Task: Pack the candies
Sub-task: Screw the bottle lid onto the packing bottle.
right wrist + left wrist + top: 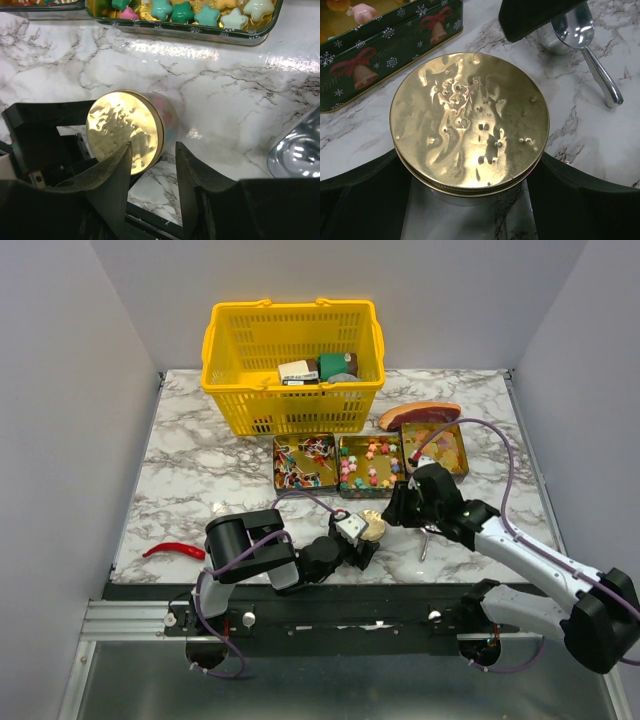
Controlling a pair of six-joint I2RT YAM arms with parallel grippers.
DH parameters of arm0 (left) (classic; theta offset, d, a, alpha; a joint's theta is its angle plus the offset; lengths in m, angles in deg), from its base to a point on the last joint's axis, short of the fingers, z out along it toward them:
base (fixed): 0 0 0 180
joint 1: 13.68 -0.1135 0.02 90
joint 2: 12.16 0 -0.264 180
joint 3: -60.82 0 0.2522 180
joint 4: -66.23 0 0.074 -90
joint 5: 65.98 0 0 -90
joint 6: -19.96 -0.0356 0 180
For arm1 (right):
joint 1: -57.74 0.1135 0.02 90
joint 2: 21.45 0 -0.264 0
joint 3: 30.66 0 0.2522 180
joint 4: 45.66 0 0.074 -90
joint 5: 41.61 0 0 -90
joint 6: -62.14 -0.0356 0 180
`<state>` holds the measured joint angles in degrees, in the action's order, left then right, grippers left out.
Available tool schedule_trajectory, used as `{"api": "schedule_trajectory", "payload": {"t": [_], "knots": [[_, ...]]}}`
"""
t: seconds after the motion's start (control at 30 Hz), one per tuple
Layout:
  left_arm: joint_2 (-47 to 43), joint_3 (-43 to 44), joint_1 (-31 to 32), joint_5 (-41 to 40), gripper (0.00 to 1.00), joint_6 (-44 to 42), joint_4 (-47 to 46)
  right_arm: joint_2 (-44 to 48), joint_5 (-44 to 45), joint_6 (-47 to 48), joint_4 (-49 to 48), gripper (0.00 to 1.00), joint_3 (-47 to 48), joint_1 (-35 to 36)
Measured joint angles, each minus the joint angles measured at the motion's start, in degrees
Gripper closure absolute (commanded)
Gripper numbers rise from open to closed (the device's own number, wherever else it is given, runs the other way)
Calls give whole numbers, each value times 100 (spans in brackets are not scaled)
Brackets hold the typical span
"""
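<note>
The candies [368,462] lie in three open tins [276,465] set in a row on the marble table [200,470], with the star-shaped ones in the middle tin. More show through the glass of a jar [169,120] capped with a gold lid [470,117]. The left gripper [360,533] is clamped on this upright jar. The right gripper [152,155] hangs just before the lid, fingers apart, holding nothing. A metal scoop [580,40] lies near the jar.

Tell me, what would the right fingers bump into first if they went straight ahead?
Most likely the gold lid of the jar: the open right fingers point right at its edge. How close is hard to tell; past it lies the table.
</note>
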<state>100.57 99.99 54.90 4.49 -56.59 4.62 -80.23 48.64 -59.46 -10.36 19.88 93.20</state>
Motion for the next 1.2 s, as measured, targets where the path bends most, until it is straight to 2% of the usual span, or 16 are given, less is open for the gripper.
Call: {"api": "schedule_trajectory", "payload": {"t": [0.13, 0.57, 0.8, 1.2], "knots": [[2, -4, 0, 11, 45, -2, -4, -487, -179, 109, -299, 55, 2, -144], [52, -9, -7, 13, 45, -9, -92, -1158, -903, 258, -1384, 63, -197, -284], [101, -15, -9, 11, 46, -7, -127, -964, -1113, 184, -2074, 81, -647, -396], [127, 61, 2, 11, 46, 26, -55, -485, -1228, -133, -2874, 99, -1377, -529]]}}
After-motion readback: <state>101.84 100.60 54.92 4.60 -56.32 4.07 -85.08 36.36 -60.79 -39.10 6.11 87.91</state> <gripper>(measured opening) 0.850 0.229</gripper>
